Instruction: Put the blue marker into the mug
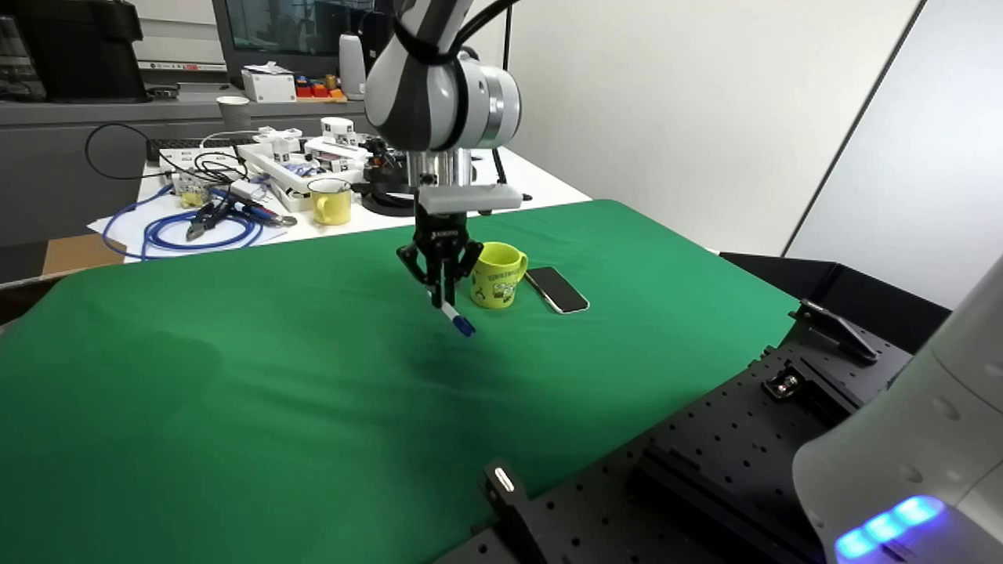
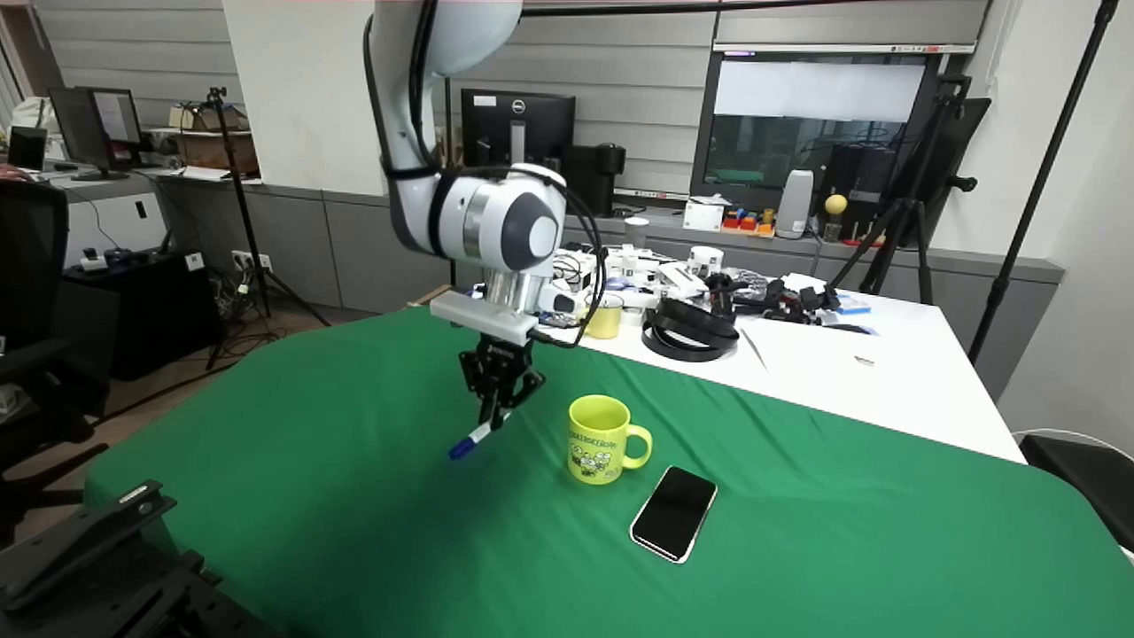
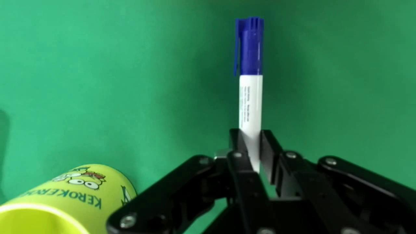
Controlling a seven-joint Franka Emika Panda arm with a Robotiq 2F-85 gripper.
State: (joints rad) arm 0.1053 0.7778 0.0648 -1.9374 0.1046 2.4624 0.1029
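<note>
Your gripper (image 3: 250, 143) held the blue marker (image 3: 250, 94) pinched between its 2 fingers (image 3: 271, 149), long axis well off upright. The mug (image 2: 596, 443) stood near, to the gripper's right in both exterior views; you likely needed a sideways move, then a steeper tilt.

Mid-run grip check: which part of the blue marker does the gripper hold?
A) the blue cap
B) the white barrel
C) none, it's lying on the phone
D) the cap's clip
B: in the wrist view the gripper is closed on the white barrel of the blue marker, and the blue cap sticks out free of it.
</note>
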